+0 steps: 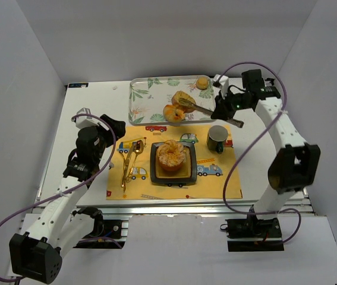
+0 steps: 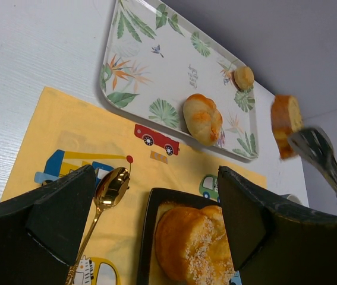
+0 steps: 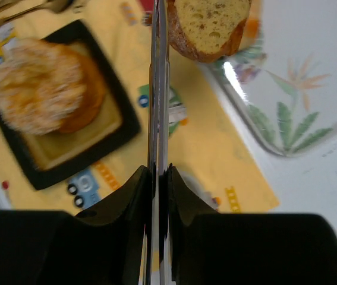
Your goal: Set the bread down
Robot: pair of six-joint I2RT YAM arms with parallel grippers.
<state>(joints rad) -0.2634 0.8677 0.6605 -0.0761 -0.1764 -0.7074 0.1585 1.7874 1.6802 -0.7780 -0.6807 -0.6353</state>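
Observation:
A cut slice of bread (image 1: 182, 98) hangs over the leaf-print tray (image 1: 144, 101), pinched in metal tongs (image 1: 201, 108). My right gripper (image 1: 221, 110) is shut on the tongs' handles. In the right wrist view the tongs (image 3: 158, 89) run straight up from my gripper (image 3: 159, 175) to the slice (image 3: 210, 27). My left gripper (image 2: 156, 178) stands open and holds nothing above the yellow placemat, near a black plate (image 2: 147, 237) with a sugared bun (image 2: 195, 243). The left wrist view also catches the slice (image 2: 286, 122) in the air.
A round bun (image 1: 173, 113) and a small bun (image 1: 202, 83) lie on the tray. A dark mug (image 1: 217, 138) stands right of the black plate (image 1: 155, 169). Gold cutlery (image 1: 129, 163) lies on the placemat (image 1: 216, 184), left of the plate.

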